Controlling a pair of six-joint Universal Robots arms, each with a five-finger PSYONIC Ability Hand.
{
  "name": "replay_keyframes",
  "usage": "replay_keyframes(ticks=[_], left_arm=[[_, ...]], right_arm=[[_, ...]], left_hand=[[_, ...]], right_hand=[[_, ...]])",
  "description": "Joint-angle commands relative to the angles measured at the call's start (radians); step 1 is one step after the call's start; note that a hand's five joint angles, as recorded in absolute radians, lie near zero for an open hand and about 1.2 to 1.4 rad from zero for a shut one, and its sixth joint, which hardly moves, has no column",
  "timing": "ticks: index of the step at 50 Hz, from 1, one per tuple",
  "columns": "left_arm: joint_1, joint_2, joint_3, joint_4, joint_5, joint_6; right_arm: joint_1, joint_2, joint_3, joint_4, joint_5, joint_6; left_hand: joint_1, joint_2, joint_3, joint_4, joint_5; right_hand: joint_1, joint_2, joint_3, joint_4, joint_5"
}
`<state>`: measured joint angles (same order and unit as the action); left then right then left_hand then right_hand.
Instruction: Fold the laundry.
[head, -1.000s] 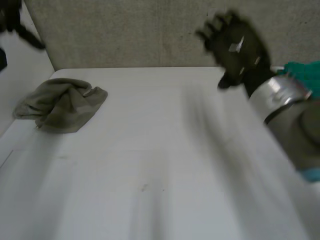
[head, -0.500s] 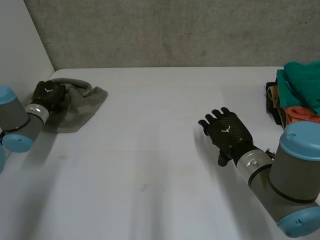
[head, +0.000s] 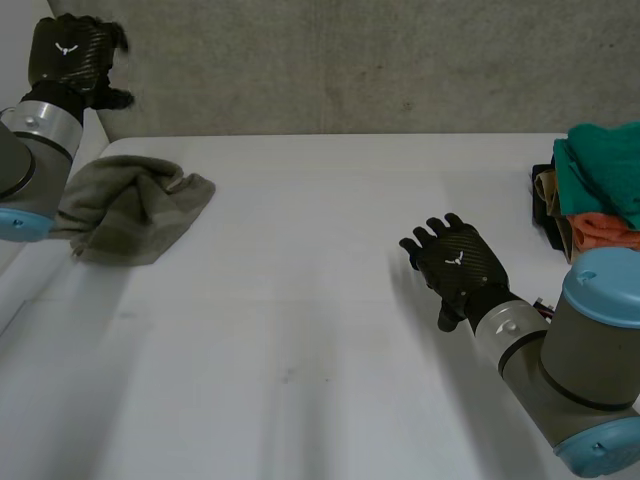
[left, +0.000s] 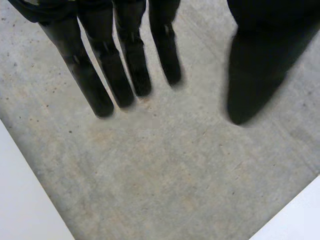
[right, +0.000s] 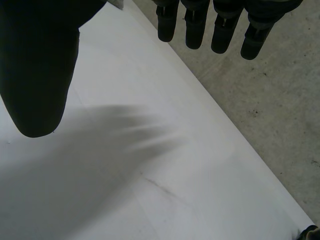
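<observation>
Lying crumpled and unfolded at the far left corner of the bench (head: 300, 330), the olive towel (head: 130, 205) awaits a first grasp, left hand (head: 72, 60) raised above it, right hand (head: 455, 265) over mid-bench, both open and empty.

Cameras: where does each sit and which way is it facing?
Head view: between and behind the arms, looking down at the white table; shows both arms, left robot hand raised by the grey wall, right robot hand above the table.
Left wrist view: on the left wrist, facing the wall; its straight fingers and thumb show.
Right wrist view: on the right wrist, facing the table's far edge; fingers and thumb show.
Shared: all three show the wall; head and right wrist show the table.
</observation>
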<state>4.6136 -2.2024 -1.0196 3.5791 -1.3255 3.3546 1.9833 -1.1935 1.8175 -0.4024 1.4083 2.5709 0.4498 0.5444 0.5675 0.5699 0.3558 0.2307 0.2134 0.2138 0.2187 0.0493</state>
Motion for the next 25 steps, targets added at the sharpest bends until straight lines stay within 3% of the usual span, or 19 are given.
replay_keyframes(ticks=[1, 10, 16, 25], left_arm=[[0.013, -0.15, 0.059, -0.057, 0.003, 0.09], [0.1, -0.416, 0.196, -0.105, 0.008, 0.437], [0.116, -0.529, 0.303, -0.1, 0.029, 0.468], [0.113, -0.678, 0.469, -0.092, 0.153, 0.468]], right_arm=[[0.0, 0.002, 0.003, 0.001, 0.0, 0.0], [-0.014, 0.006, -0.001, -0.003, 0.0, -0.002], [-0.014, 0.038, -0.012, -0.013, 0.003, -0.002], [-0.015, 0.069, -0.021, -0.016, 0.005, -0.002]], left_hand=[[-0.275, -0.37, -0.393, -0.395, -0.356], [-0.275, -0.37, -0.393, -0.395, -0.356], [-0.272, -0.366, -0.389, -0.392, -0.352], [-0.169, -0.264, -0.287, -0.289, -0.25]], right_hand=[[-0.056, -0.039, -0.039, -0.044, -0.049], [-0.056, -0.039, -0.039, -0.044, -0.049], [-0.056, -0.039, -0.039, -0.044, -0.049], [-0.056, -0.039, -0.039, -0.044, -0.049]])
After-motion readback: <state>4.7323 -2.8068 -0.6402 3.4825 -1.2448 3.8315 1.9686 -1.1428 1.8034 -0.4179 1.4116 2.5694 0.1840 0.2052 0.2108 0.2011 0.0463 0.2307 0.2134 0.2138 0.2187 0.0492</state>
